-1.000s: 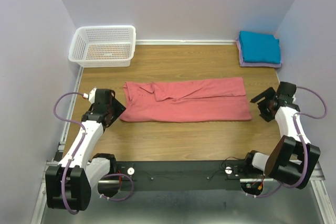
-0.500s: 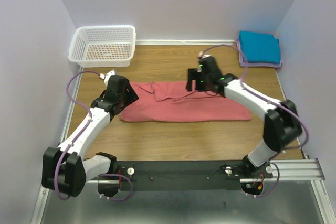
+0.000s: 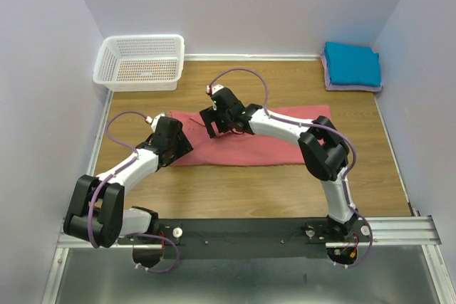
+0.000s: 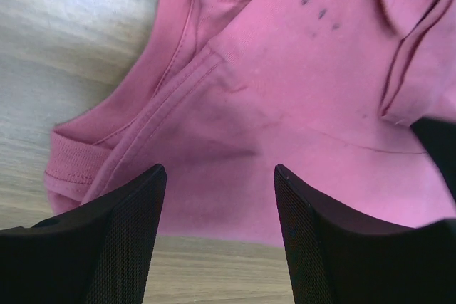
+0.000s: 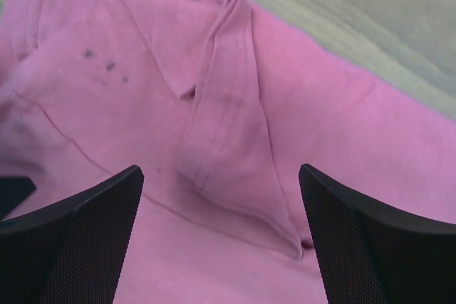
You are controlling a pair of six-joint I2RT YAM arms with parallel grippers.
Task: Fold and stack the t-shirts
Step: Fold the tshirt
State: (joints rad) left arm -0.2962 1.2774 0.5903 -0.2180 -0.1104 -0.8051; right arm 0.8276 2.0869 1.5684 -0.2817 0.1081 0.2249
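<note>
A salmon-pink t-shirt (image 3: 271,149) lies as a long strip across the middle of the table. My left gripper (image 3: 179,146) hovers open over its left end; in the left wrist view the jaws (image 4: 219,172) straddle the shirt's near hem (image 4: 214,197), holding nothing. My right gripper (image 3: 216,120) reaches across to the shirt's upper left part and stands wide open (image 5: 221,172) above a folded-over sleeve (image 5: 228,140), gripping nothing. A folded teal-blue t-shirt (image 3: 351,63) rests on a pale lavender one (image 3: 352,87) at the back right corner.
A white lattice basket (image 3: 140,62) stands at the back left corner. Walls close the table in on the left, back and right. The right arm (image 3: 285,124) stretches low over the pink shirt.
The right arm has swung from the table's right side across to the pink shirt's left part, its jaws opening wider. The left gripper has moved right onto the shirt's left end.
</note>
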